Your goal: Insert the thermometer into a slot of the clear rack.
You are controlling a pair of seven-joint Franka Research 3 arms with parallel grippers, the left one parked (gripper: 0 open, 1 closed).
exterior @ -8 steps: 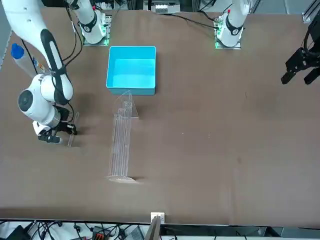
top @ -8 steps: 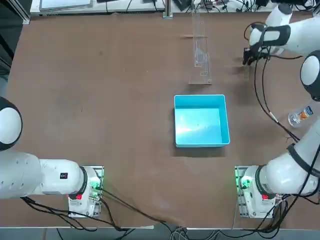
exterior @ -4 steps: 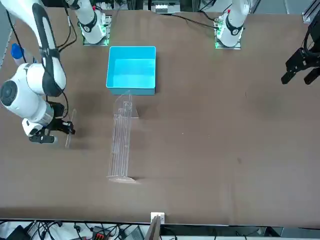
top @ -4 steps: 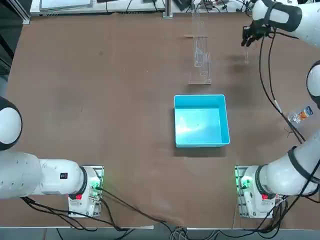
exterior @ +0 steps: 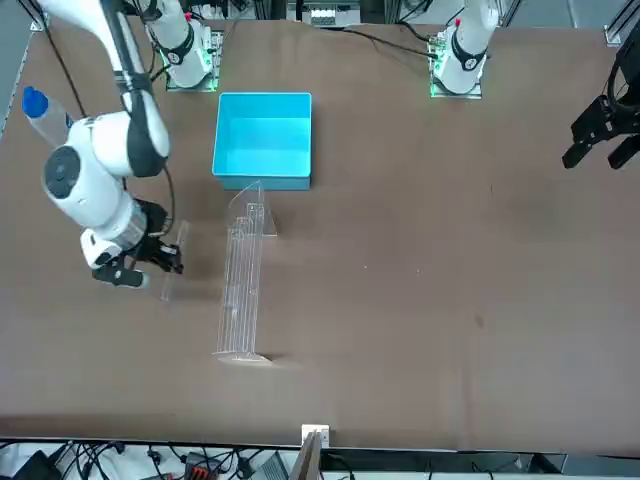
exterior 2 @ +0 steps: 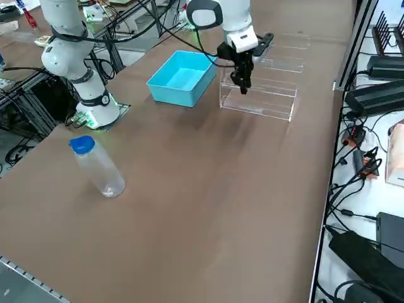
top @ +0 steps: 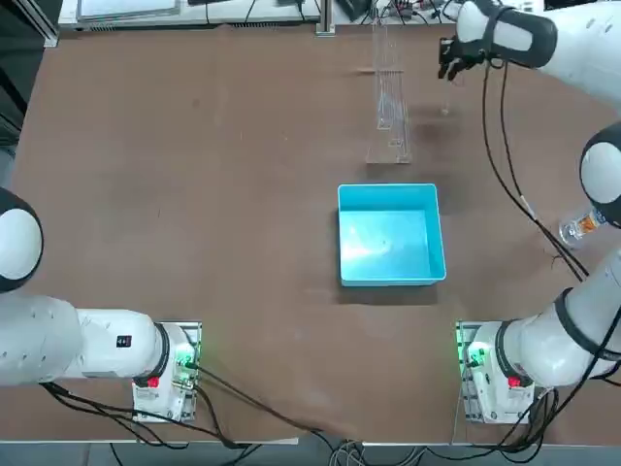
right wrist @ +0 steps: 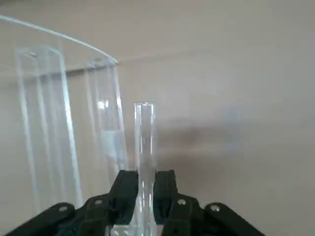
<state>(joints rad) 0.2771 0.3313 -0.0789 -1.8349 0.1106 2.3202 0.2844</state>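
right gripper (exterior: 140,262) hangs raised just beside the clear rack (exterior: 240,285), fingers pinched on the thermometer (right wrist: 144,147), a thin clear rod, level, above the table (exterior: 420,300).

My right gripper (exterior: 170,262) hangs just beside the clear rack (exterior: 240,285), pinching the thermometer (right wrist: 144,147); a narrow strip of bare table (exterior: 420,300) separates us. The rack's upright clear walls block a sideways pass. The blue bin (top: 390,233) sits near the rack's end towards my base. Beyond the rack's other long side, the table lies open.
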